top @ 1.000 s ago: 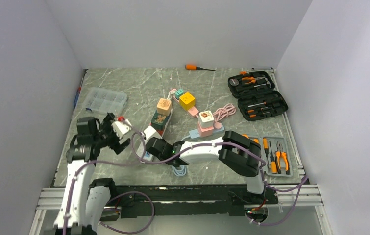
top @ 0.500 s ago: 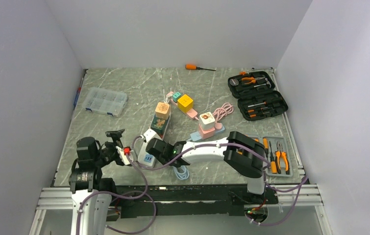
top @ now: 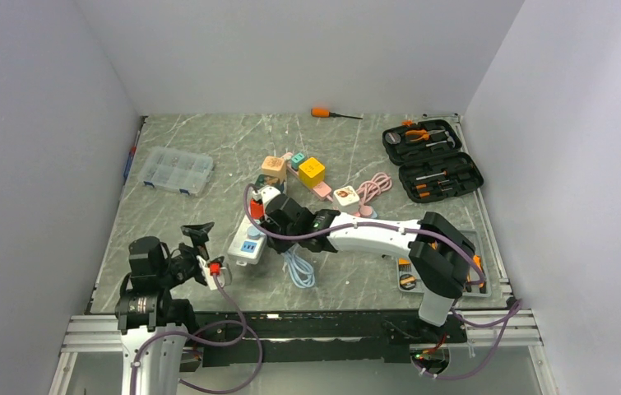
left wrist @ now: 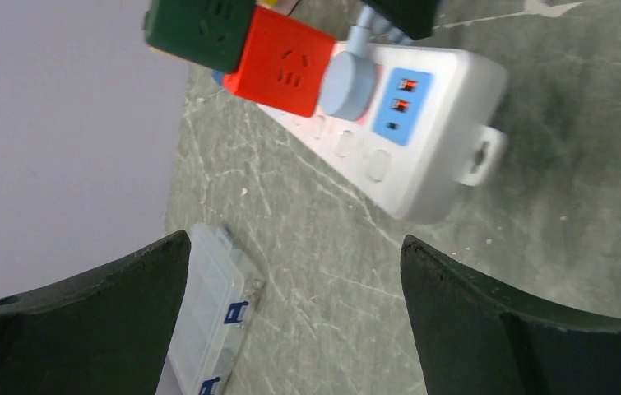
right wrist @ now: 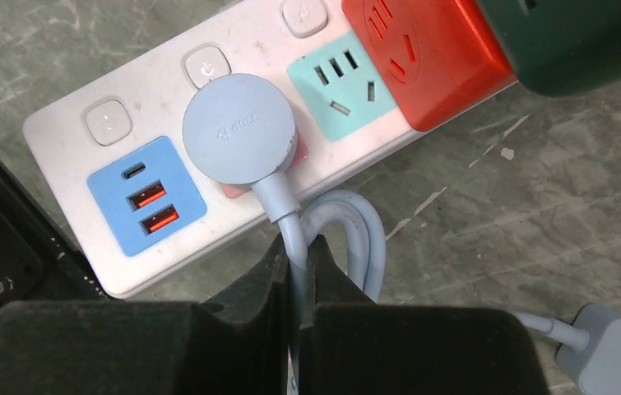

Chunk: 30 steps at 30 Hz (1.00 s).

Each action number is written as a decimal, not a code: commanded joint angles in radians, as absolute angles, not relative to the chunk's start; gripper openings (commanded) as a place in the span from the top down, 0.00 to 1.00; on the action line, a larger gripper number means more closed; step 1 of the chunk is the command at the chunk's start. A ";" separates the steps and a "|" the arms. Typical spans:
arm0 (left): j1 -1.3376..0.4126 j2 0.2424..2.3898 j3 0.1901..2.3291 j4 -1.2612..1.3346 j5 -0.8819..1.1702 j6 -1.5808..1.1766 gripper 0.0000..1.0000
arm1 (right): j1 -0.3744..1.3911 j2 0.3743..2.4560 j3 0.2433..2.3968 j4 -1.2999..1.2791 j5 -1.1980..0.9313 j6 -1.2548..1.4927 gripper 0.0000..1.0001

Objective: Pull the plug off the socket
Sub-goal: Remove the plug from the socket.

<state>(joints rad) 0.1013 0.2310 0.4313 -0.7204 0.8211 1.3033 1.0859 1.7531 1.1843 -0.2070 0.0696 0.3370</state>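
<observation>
1. Top external: the white power strip point(top: 246, 244) lies toward 7 o'clock from the middle of the tabletop point(top: 208, 148). It is turned and sits farther from the arm bases than half a second ago. The right gripper point(top: 278, 220) has travelled with it. The left gripper point(top: 202, 257), raised with something white a second ago, is still raised at the strip's 8 o'clock side and not gripping it. My judgement is that the unbraced strip slides with the pull instead of releasing the plug.
2. Left wrist: the left gripper point(left wrist: 294, 247) is spread wide and holds nothing. At 1 o'clock the round pale-blue plug point(left wrist: 348, 82) sits in the strip point(left wrist: 442, 156), next to a red cube adapter point(left wrist: 282, 62) and a green cube adapter point(left wrist: 200, 29). No writing is legible here.
3. Right wrist: the right gripper point(right wrist: 296, 247) is pinched tight on the pale-blue cable point(right wrist: 278, 202) at 6 o'clock of the plug point(right wrist: 238, 129), not on the plug body. The plug is flush in its socket, so the unplugging is not yet done. Raised lettering on the plug looks like "BULL". The strip's point(right wrist: 60, 123) buttons carry power symbols, and a blue panel at 8 o'clock holds USB ports.
</observation>
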 commanded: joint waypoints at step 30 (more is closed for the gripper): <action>0.095 0.201 0.157 -0.424 1.149 1.825 0.02 | 1.050 1.676 1.303 -0.005 -0.081 0.413 1.00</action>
